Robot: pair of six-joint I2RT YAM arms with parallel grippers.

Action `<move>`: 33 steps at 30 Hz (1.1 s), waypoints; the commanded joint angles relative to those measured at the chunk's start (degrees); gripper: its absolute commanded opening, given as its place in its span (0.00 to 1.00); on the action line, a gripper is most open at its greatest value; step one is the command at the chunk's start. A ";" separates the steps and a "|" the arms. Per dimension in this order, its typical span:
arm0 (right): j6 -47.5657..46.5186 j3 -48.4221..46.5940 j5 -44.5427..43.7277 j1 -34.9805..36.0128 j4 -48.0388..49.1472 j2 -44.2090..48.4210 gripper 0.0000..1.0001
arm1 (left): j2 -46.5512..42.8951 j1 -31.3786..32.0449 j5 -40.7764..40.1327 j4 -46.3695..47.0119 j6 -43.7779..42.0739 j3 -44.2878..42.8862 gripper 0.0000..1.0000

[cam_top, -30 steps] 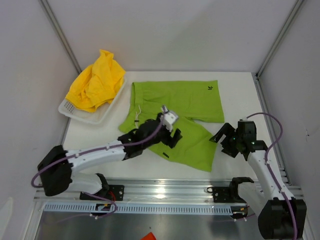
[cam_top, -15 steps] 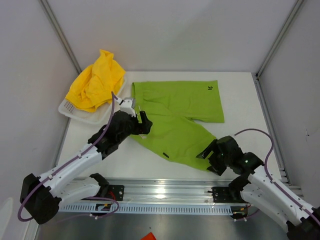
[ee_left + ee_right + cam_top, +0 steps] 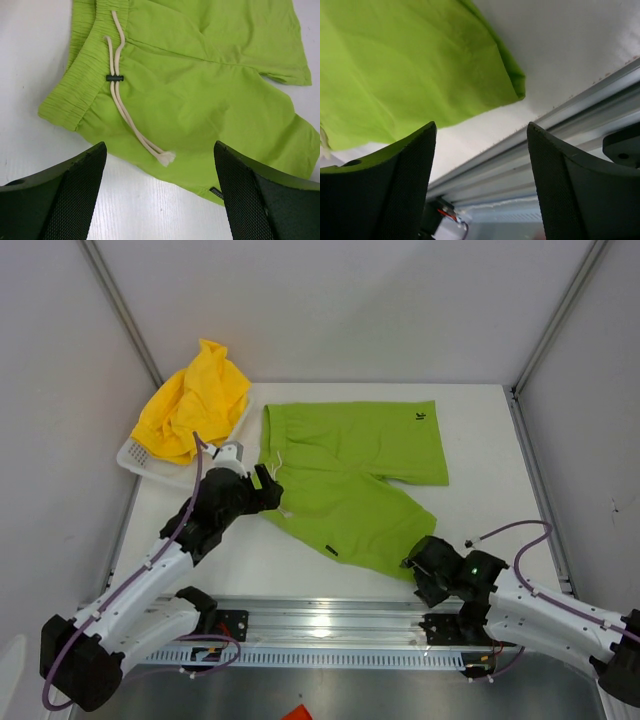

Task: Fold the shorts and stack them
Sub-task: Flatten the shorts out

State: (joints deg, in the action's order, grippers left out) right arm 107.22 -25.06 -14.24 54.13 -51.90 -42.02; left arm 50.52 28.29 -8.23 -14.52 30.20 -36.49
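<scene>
The lime green shorts [image 3: 350,470] lie spread flat on the white table, waistband to the left, legs to the right, a small dark logo on the far leg. In the left wrist view the shorts [image 3: 200,75] show their white drawstring [image 3: 117,90]. My left gripper [image 3: 268,483] is open and empty just left of the waistband corner. My right gripper [image 3: 420,575] is open and empty at the near leg's hem corner [image 3: 512,85], by the table's front edge. The yellow shorts [image 3: 192,405] lie crumpled in the basket.
The white mesh basket [image 3: 190,475] stands at the far left of the table. A metal rail [image 3: 330,620] runs along the table's near edge, also in the right wrist view [image 3: 545,145]. Grey walls close the back and sides.
My left gripper has moved left off the shorts to beside the waistband. My right gripper has swung down and left to the near leg's hem corner at the front edge.
</scene>
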 commanded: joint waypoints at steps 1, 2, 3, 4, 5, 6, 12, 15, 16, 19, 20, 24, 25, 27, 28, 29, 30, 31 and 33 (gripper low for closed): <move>9.49 0.80 -9.47 0.45 -3.38 -0.08 0.73 | -1.39 -1.40 1.46 -0.50 0.83 0.80 0.89; 10.28 1.15 -10.01 0.45 -3.64 0.09 0.71 | -1.65 -1.57 1.46 -0.59 0.83 0.89 0.90; 11.07 1.50 -10.71 0.36 -3.56 0.27 0.69 | -1.83 -1.84 1.46 -0.51 0.83 1.33 0.90; 11.52 2.37 -11.68 0.45 -2.69 0.45 0.61 | -2.09 -1.93 1.37 -0.42 0.92 1.51 0.90; 11.78 2.82 -11.77 0.36 -2.16 0.88 0.58 | -2.62 -2.10 1.37 -0.33 0.92 1.86 0.90; 11.96 3.34 -12.04 0.36 -1.46 0.89 0.56 | -2.80 -2.45 1.29 -0.16 0.92 2.30 0.90; 13.28 5.11 -10.90 -0.08 2.85 -3.50 0.56 | -3.32 -4.03 1.90 0.46 2.14 3.53 0.90; 13.10 5.90 -10.55 -0.16 5.65 -5.88 0.42 | -3.76 -4.21 2.51 1.25 3.55 4.23 0.89; 12.84 5.99 -10.63 -0.16 6.28 -6.23 0.36 | -3.76 -4.30 2.34 1.25 3.73 4.84 0.89; 12.23 5.55 -10.90 -0.34 6.38 -6.41 0.16 | -3.50 -4.91 1.55 0.81 4.61 5.20 0.89; 12.05 5.29 -10.98 -0.34 5.85 -6.32 0.12 | -3.41 -5.44 1.72 0.64 4.96 5.20 0.89; 12.49 3.71 -12.21 -0.43 0.93 -3.78 0.00 | -0.87 -7.02 4.18 2.04 7.67 5.90 0.91; 12.75 3.88 -12.30 -0.34 -0.82 -1.77 0.00 | 0.79 -7.20 4.36 2.13 8.47 5.99 0.91; 13.71 4.84 -12.39 -0.25 -2.76 0.44 0.00 | 2.29 -7.38 4.36 2.66 10.40 6.25 0.91; 13.54 5.28 -12.74 -0.25 -2.77 2.54 0.00 | 2.73 -7.46 4.27 2.92 10.93 6.60 0.90; 13.02 5.46 -13.09 -0.34 -2.77 3.43 0.00 | 3.09 -7.38 4.10 3.97 12.16 7.48 0.90; 13.10 5.46 -13.62 -0.34 -3.64 4.04 0.00 | 2.92 -7.38 4.10 4.67 12.86 7.83 0.90; 13.10 5.11 -13.97 -0.34 -4.08 4.49 0.00 | 2.74 -7.38 3.84 5.55 13.39 9.06 0.90; 13.02 4.67 -15.02 -0.43 -5.92 4.75 0.00 | 2.65 -7.38 3.14 6.87 15.32 10.73 0.90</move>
State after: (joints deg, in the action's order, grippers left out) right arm 113.78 -19.97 -23.73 53.82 -52.71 -37.71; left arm 53.49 21.47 -5.26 -11.66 40.88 -27.73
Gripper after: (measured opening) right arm 0.010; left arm 0.904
